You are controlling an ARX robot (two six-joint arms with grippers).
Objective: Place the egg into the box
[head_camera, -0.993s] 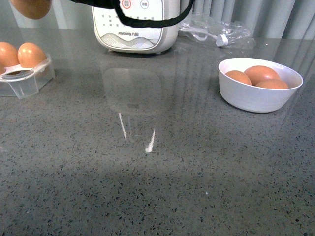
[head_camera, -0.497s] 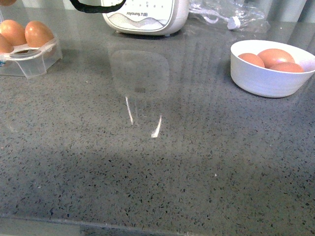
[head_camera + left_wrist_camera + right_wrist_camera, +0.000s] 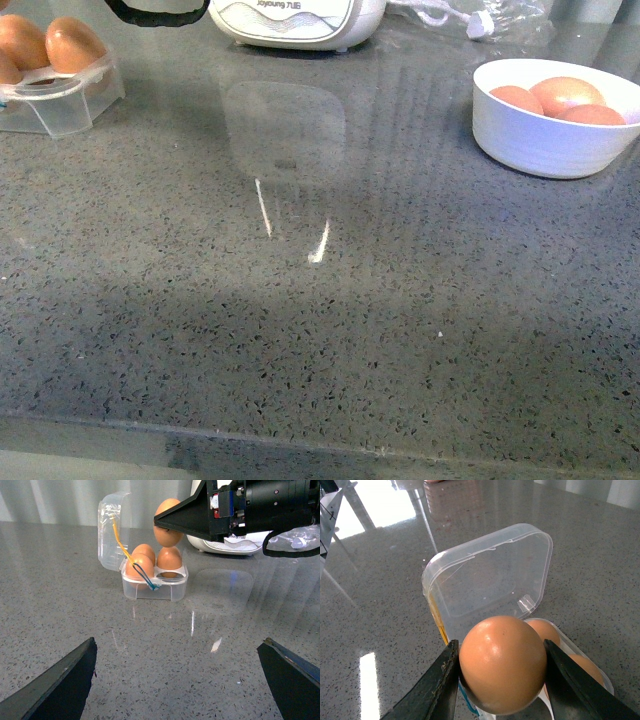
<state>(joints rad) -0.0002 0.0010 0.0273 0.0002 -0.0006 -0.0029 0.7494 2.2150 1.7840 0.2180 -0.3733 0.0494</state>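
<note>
The egg [image 3: 502, 662] is orange-brown and smooth, and my right gripper [image 3: 501, 672] is shut on it with a finger on each side. In the left wrist view the egg [image 3: 167, 522] hangs just above the box [image 3: 155, 584]. The box is a small clear carton whose lid [image 3: 111, 530] stands open. It holds three eggs [image 3: 141, 564], and the near right cup looks empty. My left gripper [image 3: 178, 645] is open low over the bare counter, well in front of the box. In the front view the box [image 3: 62, 98] is at the far left, and neither gripper shows there.
A white bowl [image 3: 540, 140] holding three brown eggs stands at the right. The white appliance [image 3: 300, 18] is at the back, with a black cable [image 3: 155, 14] looping beside it. A crumpled clear bag [image 3: 470, 15] lies behind the bowl. The grey speckled counter's front edge [image 3: 300, 440] shows.
The front view has tilted down, so the box, bowl and appliance sit higher in the picture. The held egg has slid out past the top left corner.
</note>
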